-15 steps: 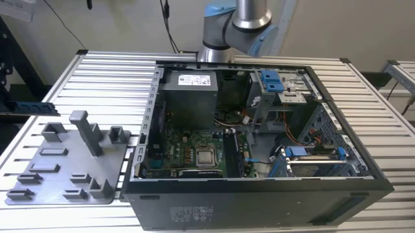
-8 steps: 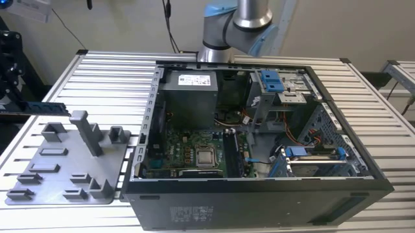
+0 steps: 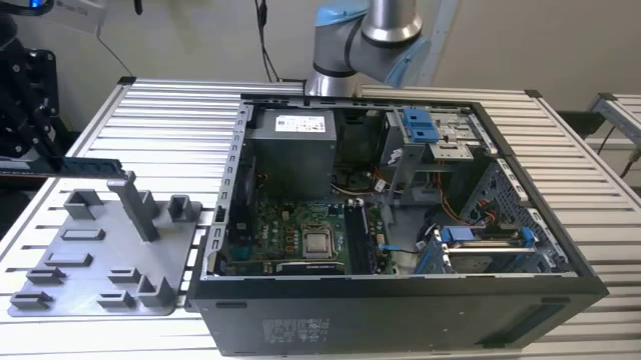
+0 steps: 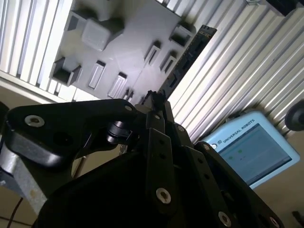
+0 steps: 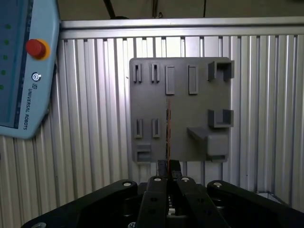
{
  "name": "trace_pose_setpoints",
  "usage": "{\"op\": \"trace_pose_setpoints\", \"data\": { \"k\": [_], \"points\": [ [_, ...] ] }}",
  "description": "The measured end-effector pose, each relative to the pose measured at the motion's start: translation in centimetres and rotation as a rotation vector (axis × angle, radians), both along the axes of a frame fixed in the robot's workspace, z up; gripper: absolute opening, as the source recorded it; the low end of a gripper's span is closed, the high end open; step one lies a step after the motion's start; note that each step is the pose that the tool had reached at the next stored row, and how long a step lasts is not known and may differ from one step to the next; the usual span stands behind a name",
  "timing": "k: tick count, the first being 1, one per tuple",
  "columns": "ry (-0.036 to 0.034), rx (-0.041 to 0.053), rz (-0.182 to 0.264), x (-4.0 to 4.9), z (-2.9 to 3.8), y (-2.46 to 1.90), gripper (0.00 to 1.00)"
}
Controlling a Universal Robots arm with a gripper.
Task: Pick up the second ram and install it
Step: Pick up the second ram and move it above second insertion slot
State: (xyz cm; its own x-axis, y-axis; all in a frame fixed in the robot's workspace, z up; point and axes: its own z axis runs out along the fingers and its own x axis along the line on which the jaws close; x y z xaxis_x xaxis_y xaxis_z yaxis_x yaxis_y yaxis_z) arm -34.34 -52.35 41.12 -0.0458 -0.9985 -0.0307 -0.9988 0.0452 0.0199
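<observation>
One black gripper (image 5: 168,166) shows in both wrist views, its two fingers pinched closed on one long, narrow, dark green-black memory stick (image 4: 187,59). No gap shows between the fingers beyond the board's thickness. In the exterior view the stick is held level in the air at the slatted aluminium bench's (image 3: 170,112) edge on the exterior view's left, just beside the top of the tall post (image 3: 135,206) of the one flat grey plastic holder tray (image 5: 190,128). In the first wrist view it appears edge-on as a thin line across the tray's middle. That tray carries four U-shaped brackets (image 5: 219,70) among its slots. One grey and blue arm (image 3: 386,30) rises at the bench's far edge. One open black computer case (image 3: 401,315) lies across the bench's middle, with one grey power supply (image 3: 290,142) inside it bearing one white printed label (image 3: 303,120). One pale blue teach pendant (image 4: 254,147) with white lettering and one red button (image 5: 35,47) lies on the bench near the tray.
</observation>
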Motion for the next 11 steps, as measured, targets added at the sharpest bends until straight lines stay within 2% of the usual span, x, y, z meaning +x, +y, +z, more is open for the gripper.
{"op": "trace_pose_setpoints", "data": {
  "k": [11],
  "points": [
    [0.0021,0.0000,0.000,2.68,0.00,0.00,0.14]
  ]
}}
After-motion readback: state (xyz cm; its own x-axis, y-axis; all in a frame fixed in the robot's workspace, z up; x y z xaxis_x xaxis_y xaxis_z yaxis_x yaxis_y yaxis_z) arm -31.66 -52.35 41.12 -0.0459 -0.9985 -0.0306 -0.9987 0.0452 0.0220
